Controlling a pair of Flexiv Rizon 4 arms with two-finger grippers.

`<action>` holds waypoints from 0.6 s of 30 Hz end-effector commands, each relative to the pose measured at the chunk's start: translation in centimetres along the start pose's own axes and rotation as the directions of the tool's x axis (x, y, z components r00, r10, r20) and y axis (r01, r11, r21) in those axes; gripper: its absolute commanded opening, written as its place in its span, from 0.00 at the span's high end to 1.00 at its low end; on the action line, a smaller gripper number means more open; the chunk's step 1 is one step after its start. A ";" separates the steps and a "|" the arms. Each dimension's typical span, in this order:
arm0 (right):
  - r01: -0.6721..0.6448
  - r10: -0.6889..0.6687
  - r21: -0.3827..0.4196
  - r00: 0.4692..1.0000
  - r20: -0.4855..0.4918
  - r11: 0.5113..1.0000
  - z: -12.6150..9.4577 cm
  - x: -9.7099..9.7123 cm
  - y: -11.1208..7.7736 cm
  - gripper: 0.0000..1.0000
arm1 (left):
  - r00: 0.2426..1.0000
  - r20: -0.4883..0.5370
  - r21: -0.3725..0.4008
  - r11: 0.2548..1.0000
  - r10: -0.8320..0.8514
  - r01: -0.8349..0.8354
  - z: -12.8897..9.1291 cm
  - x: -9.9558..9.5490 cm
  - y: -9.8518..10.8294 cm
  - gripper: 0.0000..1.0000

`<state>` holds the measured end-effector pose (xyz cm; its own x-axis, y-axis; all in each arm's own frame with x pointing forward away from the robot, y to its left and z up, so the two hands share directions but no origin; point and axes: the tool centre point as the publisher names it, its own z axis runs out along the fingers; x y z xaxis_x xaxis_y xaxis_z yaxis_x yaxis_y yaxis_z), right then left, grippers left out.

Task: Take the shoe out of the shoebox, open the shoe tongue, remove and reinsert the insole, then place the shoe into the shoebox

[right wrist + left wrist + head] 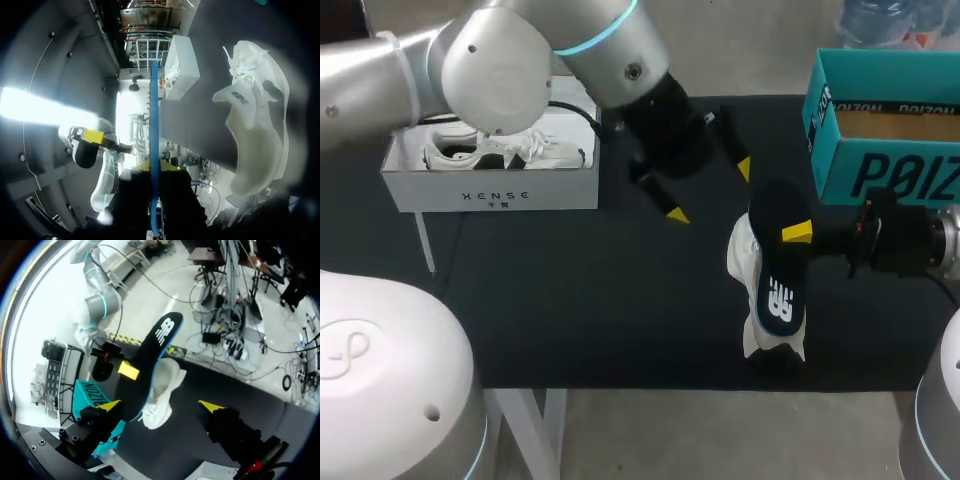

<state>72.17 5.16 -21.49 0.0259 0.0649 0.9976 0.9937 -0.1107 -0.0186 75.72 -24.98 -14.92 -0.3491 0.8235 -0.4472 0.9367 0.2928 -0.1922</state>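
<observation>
From the far left the left arm swings in over the black counter, and it is the largest thing in sight. At the back left stands a white box with a second shoe lying in it. At the right edge an open teal box shows only its cardboard floor. Both boxes carry print on their sides, which we leave unread. The white shoe lies on the counter between the two hands, out of either box. The dark insole, with a white logo near one end, is out of the shoe and pinched flat between the fingers of our right hand. It hangs just over the shoe, and we cannot tell whether it touches. Our left hand hovers near the shoe with its fingers spread and nothing between them. We judge the insole is out and the reinsertion is the step in hand. To do it well, we would have the left hand steady the shoe at its collar. The tongue should stay pulled back while the right hand tips the insole toe-first into the opening. It should slide in flat, since a folded edge could jam against the heel.
</observation>
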 end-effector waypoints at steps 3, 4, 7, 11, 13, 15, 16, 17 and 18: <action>-0.001 0.001 -0.002 1.000 0.001 1.000 0.1 0.0 0.0 1.00 | 0.974 -0.186 0.010 0.992 0.127 -0.128 -1.5 -4.8 0.9 0.00; -0.001 0.001 -0.002 1.000 0.001 1.000 0.1 0.0 0.0 1.00 | 0.971 -0.199 0.005 0.991 0.135 -0.137 -1.5 -5.1 0.9 0.00; -0.001 0.001 -0.002 1.000 0.001 1.000 0.1 0.0 0.0 1.00 | 0.960 -0.221 0.019 0.985 0.171 -0.171 -1.2 -6.2 0.9 0.00; -0.001 0.001 -0.002 1.000 0.001 1.000 0.1 0.0 0.0 1.00 | 0.959 -0.207 0.016 0.981 0.192 -0.193 -0.7 -7.9 0.6 0.00; -0.001 0.001 -0.002 1.000 0.001 1.000 0.1 0.0 0.0 1.00 | 0.962 -0.193 0.017 0.981 0.195 -0.195 -0.5 -8.9 0.5 0.00; -0.001 0.001 -0.002 1.000 0.001 1.000 0.1 0.0 0.0 1.00 | 0.963 -0.180 0.003 0.979 0.203 -0.205 -0.3 -9.7 0.3 0.00; -0.001 0.001 -0.002 1.000 0.001 1.000 0.1 0.0 0.0 1.00 | 0.962 -0.176 0.001 0.977 0.208 -0.211 -0.2 -10.1 0.2 0.00; -0.001 0.001 -0.002 1.000 0.001 1.000 0.1 0.0 0.0 1.00 | 0.961 -0.170 0.001 0.975 0.220 -0.223 -0.2 -10.4 0.1 0.00; -0.001 0.001 -0.002 1.000 0.001 1.000 0.1 0.0 0.0 1.00 | 0.959 -0.170 -0.012 0.973 0.226 -0.231 -0.2 -10.7 0.1 0.00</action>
<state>72.17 5.17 -21.49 0.0259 0.0646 0.9976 0.9937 -0.1109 -0.0186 79.44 -32.35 -10.30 -0.1248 0.9147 -0.3844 0.9914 0.0992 -0.0858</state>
